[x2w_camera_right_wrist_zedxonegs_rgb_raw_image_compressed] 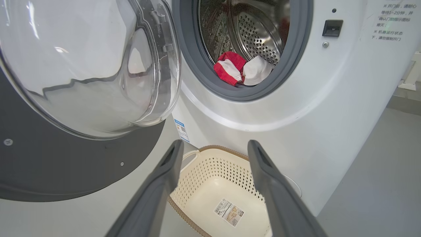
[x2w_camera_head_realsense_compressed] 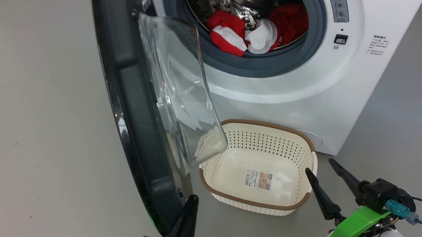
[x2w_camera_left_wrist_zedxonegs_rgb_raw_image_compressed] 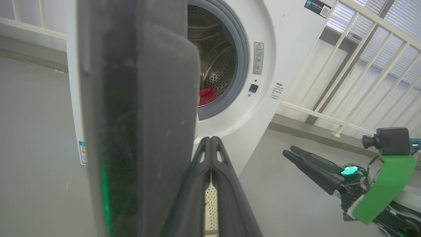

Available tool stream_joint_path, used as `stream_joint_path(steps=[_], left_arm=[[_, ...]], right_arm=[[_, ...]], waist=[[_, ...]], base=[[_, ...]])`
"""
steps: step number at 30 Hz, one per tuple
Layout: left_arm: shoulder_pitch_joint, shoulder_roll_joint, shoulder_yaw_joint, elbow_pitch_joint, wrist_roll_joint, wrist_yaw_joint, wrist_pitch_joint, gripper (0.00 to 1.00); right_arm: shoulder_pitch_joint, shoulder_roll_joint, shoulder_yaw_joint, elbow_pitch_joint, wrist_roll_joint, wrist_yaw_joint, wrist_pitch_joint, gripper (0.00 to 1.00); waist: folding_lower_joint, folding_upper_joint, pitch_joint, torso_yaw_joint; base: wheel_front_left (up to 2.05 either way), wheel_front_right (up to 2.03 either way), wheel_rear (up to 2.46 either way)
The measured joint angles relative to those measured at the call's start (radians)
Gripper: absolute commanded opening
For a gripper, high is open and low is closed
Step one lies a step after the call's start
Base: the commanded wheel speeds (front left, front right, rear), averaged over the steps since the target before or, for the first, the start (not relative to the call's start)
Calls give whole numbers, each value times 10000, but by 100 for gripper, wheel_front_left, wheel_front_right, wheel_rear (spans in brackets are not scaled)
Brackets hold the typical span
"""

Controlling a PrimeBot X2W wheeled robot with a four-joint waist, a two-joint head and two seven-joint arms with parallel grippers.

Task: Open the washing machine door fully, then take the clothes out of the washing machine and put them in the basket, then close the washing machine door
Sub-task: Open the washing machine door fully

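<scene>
The washing machine [x2w_camera_head_realsense_compressed: 284, 94] stands with its drum open. Its door [x2w_camera_head_realsense_compressed: 132, 111] swings out toward me, black rim edge-on, with the glass bowl [x2w_camera_head_realsense_compressed: 181, 91] bulging to the right. Red and white clothes [x2w_camera_head_realsense_compressed: 257, 32] lie at the front of the steel drum. Below the opening, the basket [x2w_camera_head_realsense_compressed: 265, 141] sits on the floor holding just its paper label. My left gripper [x2w_camera_head_realsense_compressed: 192, 199] is shut, its tip close beside the door's lower inner edge [x2w_camera_left_wrist_zedxonegs_rgb_raw_image_compressed: 138, 115]; contact is unclear. My right gripper [x2w_camera_head_realsense_compressed: 319, 164] is open beside the basket's right end, pointing toward the basket [x2w_camera_right_wrist_zedxonegs_rgb_raw_image_compressed: 210, 171] and clothes [x2w_camera_right_wrist_zedxonegs_rgb_raw_image_compressed: 241, 69].
Grey floor [x2w_camera_head_realsense_compressed: 37, 140] spreads to the left of the door and to the right of the machine. In the left wrist view a white railing [x2w_camera_left_wrist_zedxonegs_rgb_raw_image_compressed: 345, 65] runs behind the machine on the right, and my right gripper [x2w_camera_left_wrist_zedxonegs_rgb_raw_image_compressed: 289, 152] shows low on that side.
</scene>
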Motion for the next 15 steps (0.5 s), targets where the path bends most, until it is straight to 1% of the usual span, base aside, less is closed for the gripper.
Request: stream_joint_path(steps=[8, 15], left_arm=[[-2, -35, 144, 117, -2, 240, 0, 0], [40, -50, 884, 109, 13, 472, 2, 0]], right_arm=[[0, 0, -4, -54, -13, 0, 0, 100], [0, 0, -13, -113, -56, 0, 0, 100]], waist=[[0, 0, -26, 147], [0, 0, -70, 353]], base=[[0, 0, 0], [0, 0, 0]])
